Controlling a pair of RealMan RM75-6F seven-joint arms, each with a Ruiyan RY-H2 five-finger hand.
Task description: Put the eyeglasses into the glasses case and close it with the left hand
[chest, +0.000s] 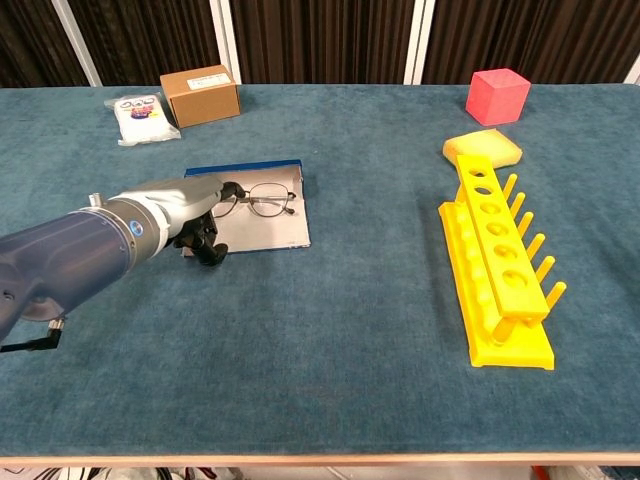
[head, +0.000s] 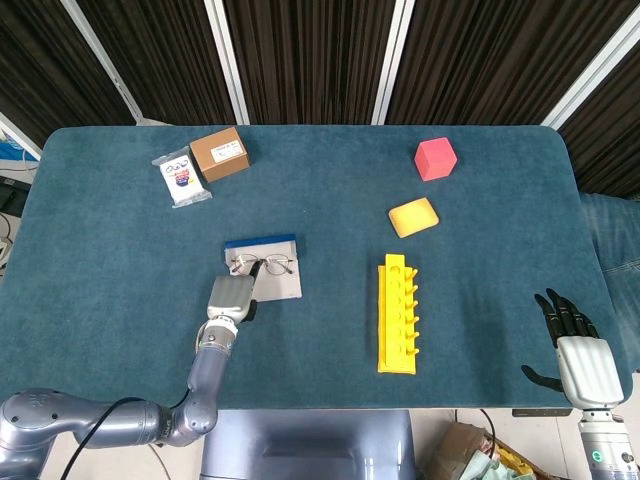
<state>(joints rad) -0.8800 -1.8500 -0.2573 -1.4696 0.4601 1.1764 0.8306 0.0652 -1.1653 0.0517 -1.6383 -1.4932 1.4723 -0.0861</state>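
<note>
Eyeglasses (head: 264, 265) lie on the open glasses case (head: 284, 281), a flat grey tray with a blue edge at its far side, near the middle-left of the blue-green table (head: 120, 240). In the chest view the frames sit folded across the upper part of the case, lenses toward the case's right half, one temple arm running toward the left hand (head: 231, 297).

The placing step looks nearly finished: the glasses are already over the case, and the left hand reaches in from the near-left with a fingertip at the bridge of the frame. Whether it grips the frame or only touches it cannot be told; the fingers are hidden behind the back of the hand in both views. In the chest view a dark thumb hangs below the palm, just at the case's near-left corner.

By my reading, the next move calls for freeing the frame, making sure it sits fully inside the tray, then getting the fingers under or behind the blue lid edge to fold it over. The thin, flat lid and the light case, which could slide on the cloth, are the awkward parts.

The left forearm comes in low, wrist roughly level. The right hand (head: 578, 345) is held up over the table's near-right edge, well apart, fingers spread and holding nothing.
</note>
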